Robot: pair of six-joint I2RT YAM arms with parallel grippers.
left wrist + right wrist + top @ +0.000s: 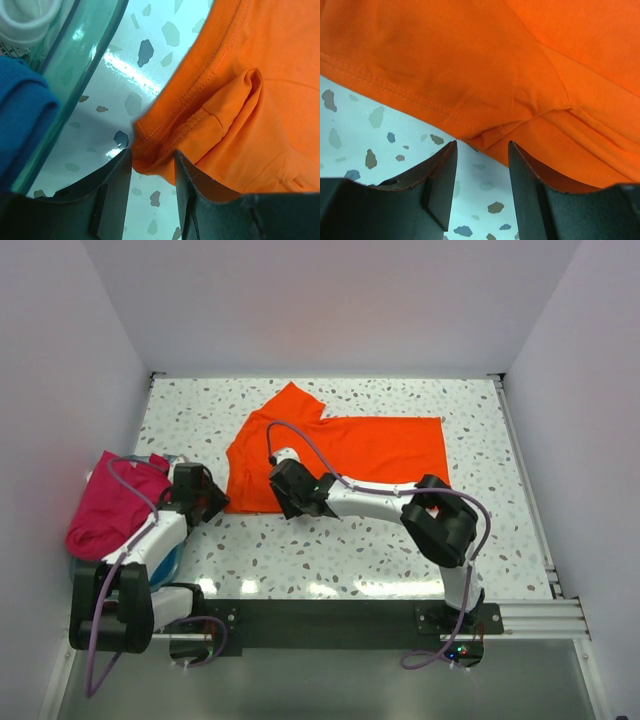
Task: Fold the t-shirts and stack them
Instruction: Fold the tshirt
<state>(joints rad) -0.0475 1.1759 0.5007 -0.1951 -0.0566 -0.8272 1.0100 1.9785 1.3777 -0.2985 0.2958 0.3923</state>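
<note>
Orange t-shirt (350,455) barely folded, nothing stacked (pink t-shirt (112,505) waiting); left gripper (152,159) straddles its corner unclamped, right gripper (482,149) spread at hem.

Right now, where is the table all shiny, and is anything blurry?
Top external view: white glare patches on the table near its front edge. Left wrist view: a shiny streak on the table, the teal-blue cloth looks blurry. Right wrist view: no glare, orange t-shirt stitching sharp.
</note>
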